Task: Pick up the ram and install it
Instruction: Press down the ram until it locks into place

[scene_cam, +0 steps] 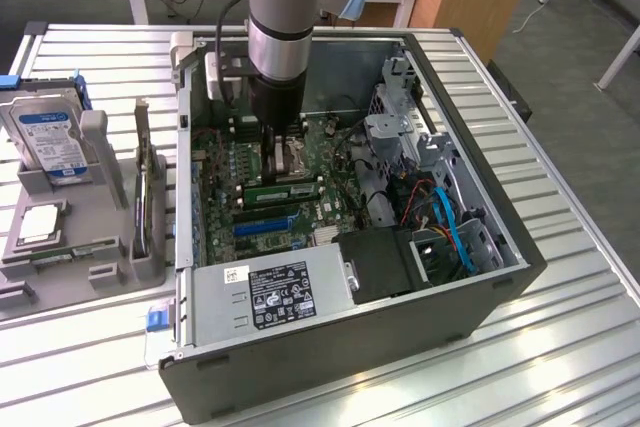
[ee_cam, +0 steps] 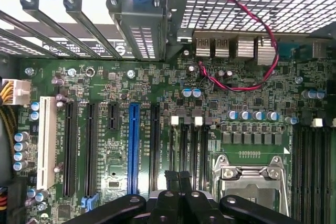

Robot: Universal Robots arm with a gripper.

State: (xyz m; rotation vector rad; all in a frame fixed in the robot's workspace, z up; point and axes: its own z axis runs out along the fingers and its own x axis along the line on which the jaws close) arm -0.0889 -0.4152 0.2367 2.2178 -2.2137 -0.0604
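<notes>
My fingers [ee_cam: 178, 179] are pressed together, holding nothing, above the green motherboard [ee_cam: 157, 129] inside the open grey computer case [scene_cam: 480, 297]. A long green ram stick [scene_cam: 283, 188] sits seated on that motherboard.

The arm [scene_cam: 282, 32] reaches down into the open computer case [scene_cam: 480, 277], over the motherboard [scene_cam: 262, 192]. A ram stick [scene_cam: 283, 189] sits seated in a slot just beside it. A hard drive [scene_cam: 48, 137] stands in a grey holder [scene_cam: 70, 247] at the exterior view's left.

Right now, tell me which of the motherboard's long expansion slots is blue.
The blue slot, lying between black slots; every other long slot is black except one white slot.
</notes>
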